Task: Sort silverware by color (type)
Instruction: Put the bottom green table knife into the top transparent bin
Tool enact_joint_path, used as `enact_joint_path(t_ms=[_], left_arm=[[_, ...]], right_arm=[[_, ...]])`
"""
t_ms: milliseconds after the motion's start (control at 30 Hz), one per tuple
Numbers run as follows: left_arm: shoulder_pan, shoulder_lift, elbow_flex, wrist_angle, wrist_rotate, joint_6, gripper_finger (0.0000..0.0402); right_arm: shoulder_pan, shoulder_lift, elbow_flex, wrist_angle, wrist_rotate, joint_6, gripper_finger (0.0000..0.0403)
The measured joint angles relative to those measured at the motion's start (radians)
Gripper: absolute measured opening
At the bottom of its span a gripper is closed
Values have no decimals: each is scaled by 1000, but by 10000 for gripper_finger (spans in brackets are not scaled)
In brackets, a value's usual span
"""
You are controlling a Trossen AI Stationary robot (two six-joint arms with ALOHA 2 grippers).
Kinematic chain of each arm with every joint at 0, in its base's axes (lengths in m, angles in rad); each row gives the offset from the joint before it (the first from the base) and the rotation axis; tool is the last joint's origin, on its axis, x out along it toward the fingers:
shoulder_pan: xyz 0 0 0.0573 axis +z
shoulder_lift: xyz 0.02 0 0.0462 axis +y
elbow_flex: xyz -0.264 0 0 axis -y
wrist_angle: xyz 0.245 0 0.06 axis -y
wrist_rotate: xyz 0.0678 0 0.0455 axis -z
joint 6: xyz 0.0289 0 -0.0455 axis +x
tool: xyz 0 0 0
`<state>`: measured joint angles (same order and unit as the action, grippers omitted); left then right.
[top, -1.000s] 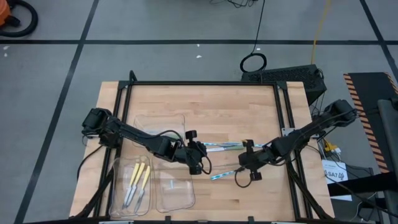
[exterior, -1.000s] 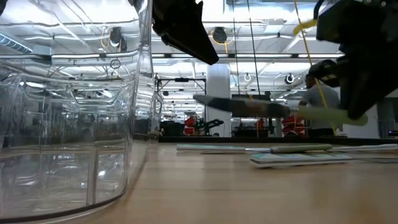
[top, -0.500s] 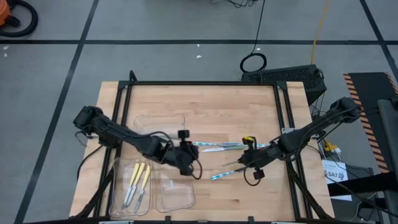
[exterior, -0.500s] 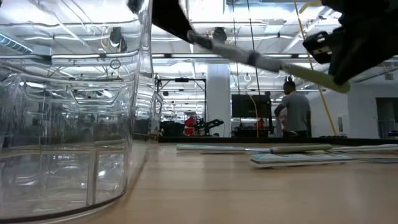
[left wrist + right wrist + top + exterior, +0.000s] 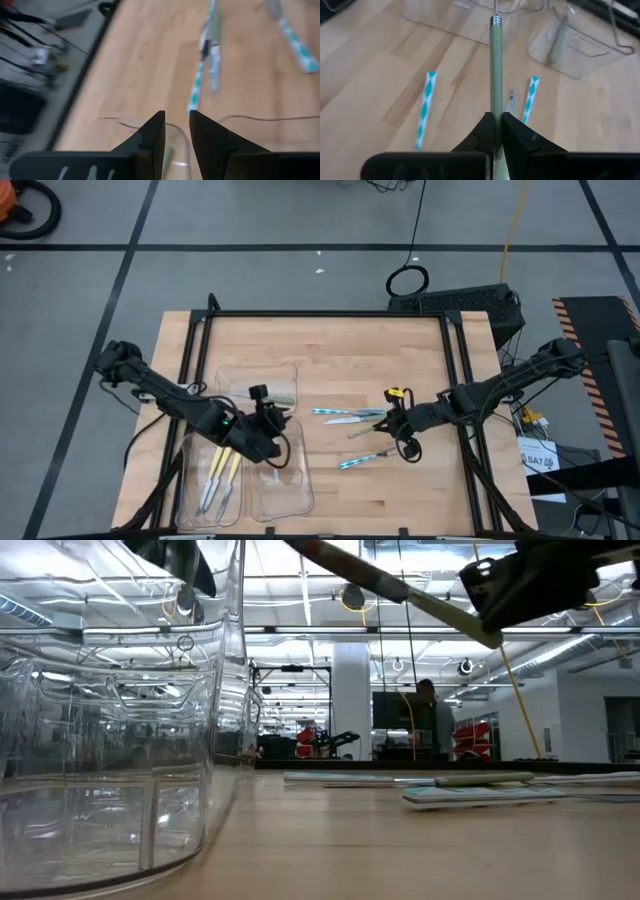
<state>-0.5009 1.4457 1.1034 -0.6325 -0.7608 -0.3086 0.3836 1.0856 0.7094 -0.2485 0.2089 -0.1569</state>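
My right gripper [image 5: 398, 423] is shut on a pale green-handled utensil [image 5: 495, 75], lifted above the table's middle; its metal end [image 5: 335, 558] points toward the trays. My left gripper [image 5: 176, 131] hovers over the clear trays' right edge [image 5: 285, 430], narrowly open and empty. Two light blue utensils [image 5: 340, 413] [image 5: 365, 458] lie flat on the wood. Yellow utensils [image 5: 222, 470] lie in the near left tray. Another green one [image 5: 283, 398] lies in the far tray. My right gripper pinches the green handle near its free end [image 5: 495, 117] between both fingers. They slant down from the table's right and lie across the utensil. It sticks out toward the trays, lifted clear, with the metal end tilted upward [image 5: 400, 590].
Three clear trays sit on the table's left part: a far one [image 5: 240, 375], a near left one [image 5: 190, 500] and a near middle one [image 5: 295, 500]. A tall clear tray wall [image 5: 120, 740] fills the low view's left. A person stands far behind the table [image 5: 425, 725].
My left gripper has drawn back from the table's middle toward the left edge and now hangs over the trays. My right gripper has risen with the green utensil, whose metal end has tipped upward.
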Motion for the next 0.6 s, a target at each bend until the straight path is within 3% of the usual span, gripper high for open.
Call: enact_joint_path(t_ms=[200,400,600], left_arm=[[-42,-14,-4,55,154,-133,97],[-187,51,-5,106,92,-227,97],[-281,166,-3,312,87,-248,97]], right_arm=[[-45,-4,0,11,-3,-46,12],[-89,-4,0,23,-4,-50,12],[-115,-4,0,48,-29,-48,12]])
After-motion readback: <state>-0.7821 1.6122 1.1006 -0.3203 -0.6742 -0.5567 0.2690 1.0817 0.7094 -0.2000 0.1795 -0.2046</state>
